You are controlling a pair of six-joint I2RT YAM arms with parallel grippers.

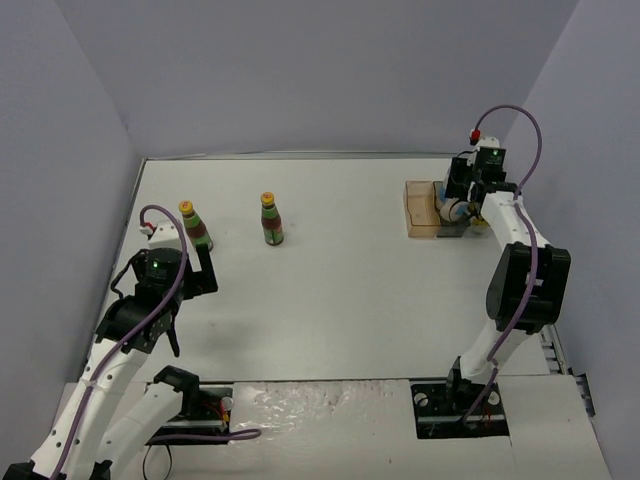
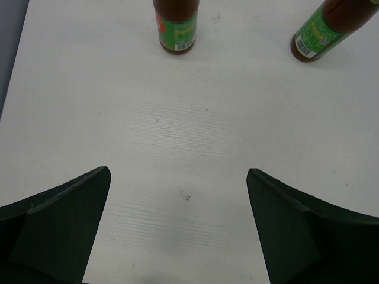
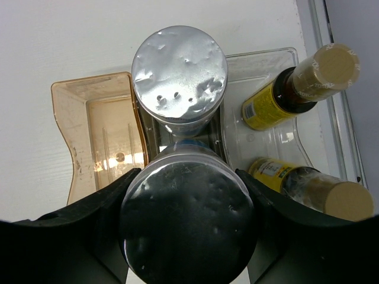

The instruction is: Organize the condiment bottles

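Two dark bottles with yellow caps stand on the white table, one at the left (image 1: 195,226) and one nearer the middle (image 1: 271,220); both show in the left wrist view (image 2: 176,26) (image 2: 324,29). My left gripper (image 1: 200,268) (image 2: 177,171) is open and empty just short of them. My right gripper (image 1: 455,205) (image 3: 186,177) is shut on a silver-topped cylinder (image 3: 186,231) in the tray's middle compartment. A second silver-topped cylinder (image 3: 179,74) stands just beyond it. Two yellow-labelled bottles (image 3: 266,106) (image 3: 278,174) stand in the clear right compartment.
The compartment tray (image 1: 415,215) sits at the far right of the table; its orange left compartment (image 3: 65,118) holds nothing. Grey walls enclose the table on the left, back and right. A metal rail (image 3: 340,130) runs along the table's right edge.
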